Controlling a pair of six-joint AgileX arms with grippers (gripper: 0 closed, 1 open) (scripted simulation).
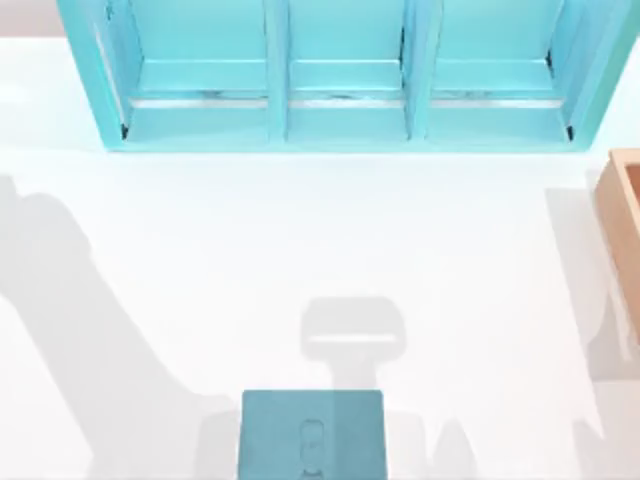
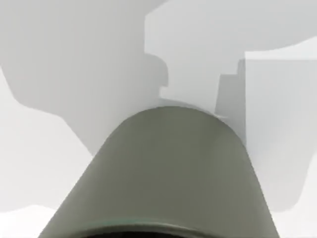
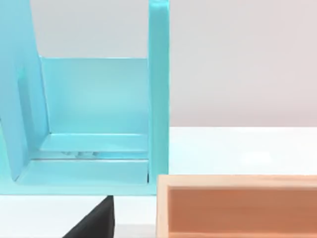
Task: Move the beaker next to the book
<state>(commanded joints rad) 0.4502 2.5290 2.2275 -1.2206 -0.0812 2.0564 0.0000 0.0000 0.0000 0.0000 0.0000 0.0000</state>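
The beaker (image 2: pixel 171 173), a dull grey-beige cylinder, sits very close in front of the left wrist camera, over the white table and its grey shadows. The book (image 1: pixel 312 435), a flat teal-blue square with a small oblong mark on its cover, lies at the table's front edge, at the middle. A gripper-shaped shadow falls on the table just behind the book. In the right wrist view a black wedge (image 3: pixel 94 223), seemingly part of my right gripper, sits in front of the shelf and beside the wooden box.
A big light-blue three-bay shelf (image 1: pixel 345 70) spans the back of the table. An open wooden box (image 1: pixel 625 230) stands at the right edge, close to the shelf's right end (image 3: pixel 158 99). Arm shadows cross the white table on the left and right.
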